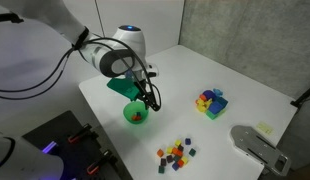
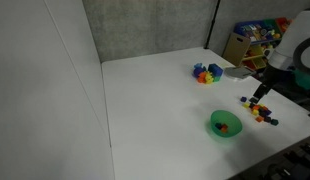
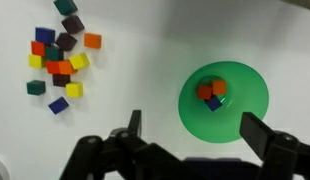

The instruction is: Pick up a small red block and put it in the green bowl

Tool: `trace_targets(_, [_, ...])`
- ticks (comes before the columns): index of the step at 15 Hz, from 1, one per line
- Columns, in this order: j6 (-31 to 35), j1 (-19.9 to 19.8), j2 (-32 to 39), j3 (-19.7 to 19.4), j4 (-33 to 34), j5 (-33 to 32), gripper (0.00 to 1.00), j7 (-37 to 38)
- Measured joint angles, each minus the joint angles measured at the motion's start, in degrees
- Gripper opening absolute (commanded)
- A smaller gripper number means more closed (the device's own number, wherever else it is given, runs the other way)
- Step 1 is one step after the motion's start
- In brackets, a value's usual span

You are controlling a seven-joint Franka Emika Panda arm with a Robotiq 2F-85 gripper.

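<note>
The green bowl [image 3: 247, 108] sits on the white table and shows in both exterior views [image 1: 128, 116] [image 2: 216, 130]. In the wrist view it holds a small red block [image 3: 204, 91], touching an orange cube [image 3: 219, 87] and a dark blue cube [image 3: 213, 103]. My gripper [image 3: 195, 130] is open and empty. Its fingers hang above the table at the bowl's near edge. In an exterior view the gripper [image 1: 151, 97] is just above and beside the bowl. More small red blocks [image 3: 60, 68] lie in the loose pile.
A pile of loose little cubes [image 3: 57, 55] [image 1: 177, 153] [image 2: 258, 110] lies on the table away from the bowl. A big multicoloured block cluster [image 1: 210, 101] [image 2: 206, 73] stands further back. A grey object [image 1: 257, 146] lies at the table's corner.
</note>
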Motion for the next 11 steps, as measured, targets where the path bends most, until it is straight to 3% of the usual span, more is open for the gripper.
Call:
trace_targets(6, [-21.8, 0.1, -13.8, -2.9, 0.2, -1.5, 1.0, 6.6])
trace_targets(11, [-29.4, 0.1, -20.5, -4.2, 0.2, -1.5, 1.0, 6.6])
